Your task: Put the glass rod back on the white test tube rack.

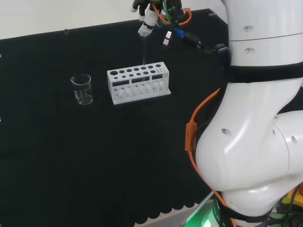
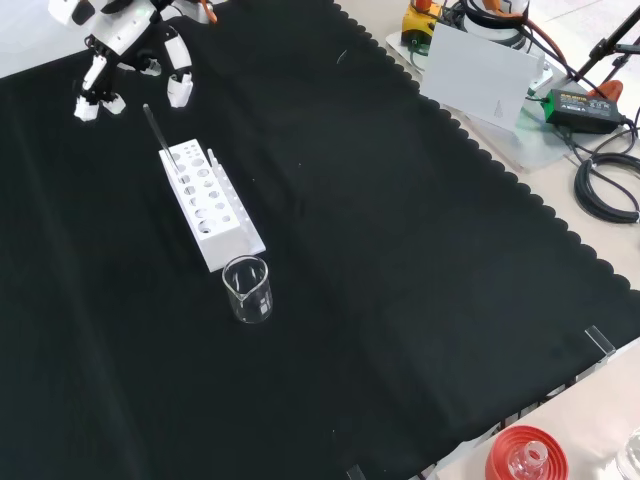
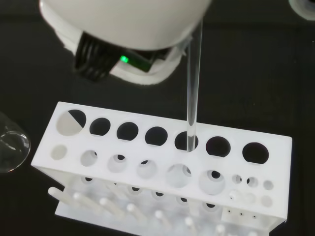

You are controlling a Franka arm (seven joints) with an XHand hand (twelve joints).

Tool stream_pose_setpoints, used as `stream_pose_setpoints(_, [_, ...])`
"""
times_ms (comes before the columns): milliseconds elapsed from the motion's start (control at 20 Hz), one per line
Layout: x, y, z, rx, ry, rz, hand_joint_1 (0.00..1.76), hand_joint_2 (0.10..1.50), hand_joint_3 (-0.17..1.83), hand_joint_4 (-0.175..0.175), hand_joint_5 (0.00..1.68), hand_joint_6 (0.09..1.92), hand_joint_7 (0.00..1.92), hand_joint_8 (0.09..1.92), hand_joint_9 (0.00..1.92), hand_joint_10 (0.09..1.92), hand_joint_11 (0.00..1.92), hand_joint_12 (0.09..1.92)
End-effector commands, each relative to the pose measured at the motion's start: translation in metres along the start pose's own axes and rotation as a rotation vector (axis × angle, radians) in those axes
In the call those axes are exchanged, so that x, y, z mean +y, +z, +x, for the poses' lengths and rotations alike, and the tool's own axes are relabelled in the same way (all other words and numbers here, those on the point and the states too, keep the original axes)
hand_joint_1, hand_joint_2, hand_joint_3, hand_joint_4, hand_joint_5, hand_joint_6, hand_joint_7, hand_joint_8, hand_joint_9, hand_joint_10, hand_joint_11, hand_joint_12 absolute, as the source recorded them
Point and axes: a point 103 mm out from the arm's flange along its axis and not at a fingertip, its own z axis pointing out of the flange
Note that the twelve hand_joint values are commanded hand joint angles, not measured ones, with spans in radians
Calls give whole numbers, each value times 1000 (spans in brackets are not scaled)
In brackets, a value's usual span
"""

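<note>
The white test tube rack [image 1: 138,83] [image 2: 212,207] [image 3: 162,162] stands on the black cloth. The clear glass rod [image 2: 160,138] [image 3: 193,83] stands slightly tilted with its lower end in a hole of the rack's back row; in the head view the rod [image 1: 143,49] is a faint line. The hand [image 1: 150,16] [image 2: 120,40] [image 3: 123,29] hovers well above the rack. Its fingers [image 2: 181,90] hang spread on either side of the rod's top, which stands free between them in the front view.
A clear empty beaker [image 1: 82,89] [image 2: 247,290] [image 3: 10,145] stands close to one end of the rack. A red ribbed stand [image 2: 525,455] sits at the bench's near right corner in the front view. Cables and a power unit [image 2: 580,105] lie past the cloth's scalloped edge.
</note>
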Motion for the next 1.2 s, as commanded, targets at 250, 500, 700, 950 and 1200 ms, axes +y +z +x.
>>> stream_pose_setpoints(250, [-20,-10,6,-18,20,-9,1105,439,606,-78,275,235,660,837,1920,119,1920,515])
stream_pose_setpoints(500, [-33,-18,8,-1,9,-41,1111,445,598,-81,299,232,670,830,1920,128,1920,517])
stream_pose_setpoints(700, [-46,-20,7,-1,-8,-49,1114,448,596,-82,314,235,675,829,1920,133,1920,519])
stream_pose_setpoints(950, [-57,-21,2,20,22,-59,1120,452,594,-84,329,239,680,828,1920,138,1920,520])
stream_pose_setpoints(1200, [-57,-23,6,14,10,-62,1125,455,592,-86,343,243,682,826,1920,141,1920,521])
